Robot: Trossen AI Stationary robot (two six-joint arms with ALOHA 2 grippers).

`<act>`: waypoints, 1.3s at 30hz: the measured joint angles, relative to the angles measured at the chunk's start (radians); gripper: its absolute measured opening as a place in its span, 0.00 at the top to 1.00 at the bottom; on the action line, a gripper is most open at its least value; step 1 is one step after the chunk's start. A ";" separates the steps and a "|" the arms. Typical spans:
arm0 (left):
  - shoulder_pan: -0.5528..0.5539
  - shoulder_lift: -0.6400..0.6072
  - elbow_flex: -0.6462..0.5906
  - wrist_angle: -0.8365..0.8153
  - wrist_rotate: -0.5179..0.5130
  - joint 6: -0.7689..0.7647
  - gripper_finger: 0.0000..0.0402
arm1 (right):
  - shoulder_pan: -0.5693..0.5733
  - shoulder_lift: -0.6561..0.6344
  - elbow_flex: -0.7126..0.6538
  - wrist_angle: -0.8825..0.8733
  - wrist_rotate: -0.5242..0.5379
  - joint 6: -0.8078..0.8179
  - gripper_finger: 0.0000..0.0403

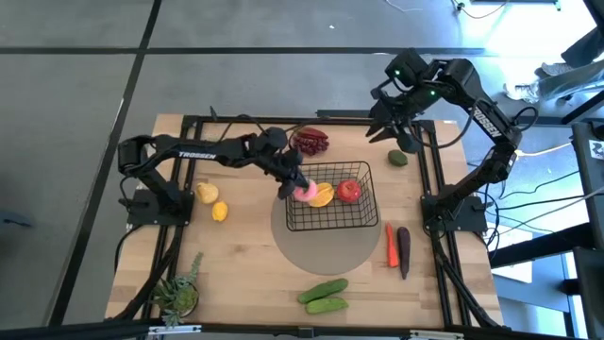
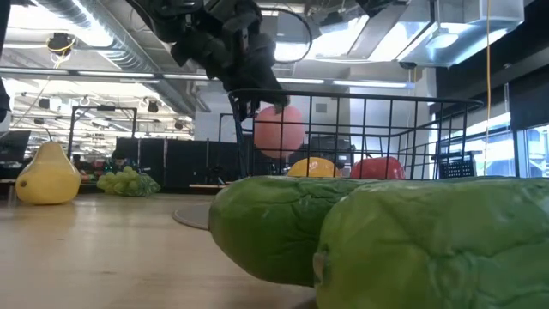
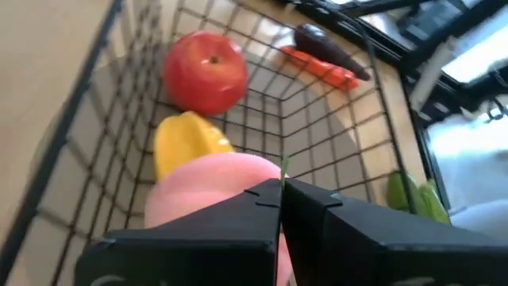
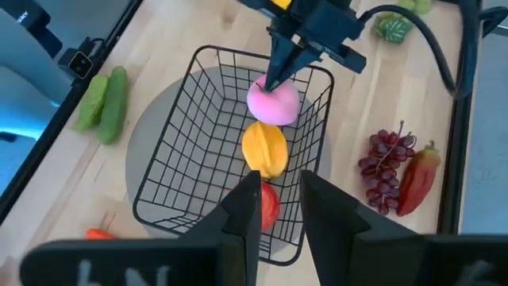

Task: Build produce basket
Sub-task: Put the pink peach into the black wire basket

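two fruits in basket (image 1: 368, 215); left hand (image 1: 294, 184) closed pinching peach (image 1: 304, 193) stem.

Basket (image 1: 330, 223) sitting mid-table, produce lying in and around it.
Apple (image 1: 349, 191), mango (image 1: 323, 195) lying in basket, peach (image 1: 304, 193) hanging at its left end; cucumbers (image 1: 324, 295) lying in front, carrot (image 1: 390, 244) and eggplant (image 1: 404, 250) lying right, grapes (image 1: 309, 142) sitting behind.
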 joint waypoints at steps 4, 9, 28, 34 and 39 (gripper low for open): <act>0.005 0.000 0.000 -0.020 -0.061 -0.035 1.00 | 0.000 0.000 0.000 0.001 0.004 -0.004 0.79; 0.005 0.000 0.000 -0.076 -0.146 -0.036 1.00 | 0.000 0.000 0.000 0.001 0.018 -0.006 0.79; 0.000 0.070 0.003 -0.070 -0.201 -0.036 1.00 | 0.000 0.000 0.000 0.002 0.019 -0.063 0.79; 0.000 0.071 0.003 -0.069 -0.233 -0.030 1.00 | 0.000 0.000 0.000 0.002 0.019 -0.063 0.79; -0.001 0.071 0.003 -0.070 -0.244 -0.027 0.99 | 0.000 0.000 0.000 0.002 0.019 -0.063 0.79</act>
